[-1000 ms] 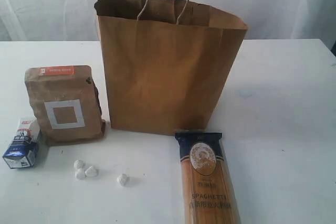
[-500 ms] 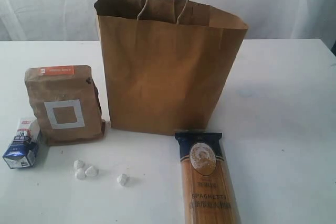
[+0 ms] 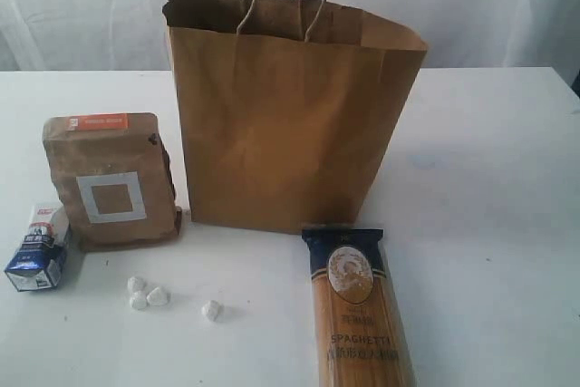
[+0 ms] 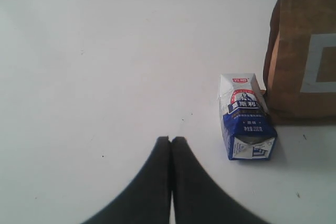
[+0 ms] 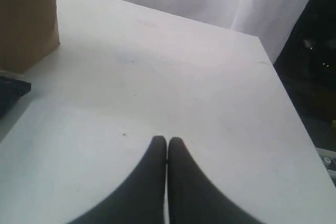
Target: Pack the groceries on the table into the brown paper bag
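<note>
Nothing is seen to have shifted since the earlier frames; every item lies where it was. The tall brown kraft paper bag (image 3: 290,124) with twisted loop handles is stood upright, mouth open, at the far middle of the plain white tabletop (image 3: 489,224), presumably so that goods can be lowered in from above. The brown pouch with a grey square label (image 3: 113,178) is stood just beside it on the left. The small blue-white carton (image 3: 38,251) is laid on its side nearer and further left, just beside the pouch. The long spaghetti packet (image 3: 358,314) is laid flat near the bag's foot, its near end cut off by the frame. Four small white lumps (image 3: 145,295) are scattered between carton and packet; what they are cannot be made out. The left gripper (image 4: 170,141) is closed and empty, near the carton (image 4: 245,124). The right gripper (image 5: 167,141) is likewise closed on nothing, over bare table right of the bag. The bag's inside is hidden, so its contents cannot be told.
</note>
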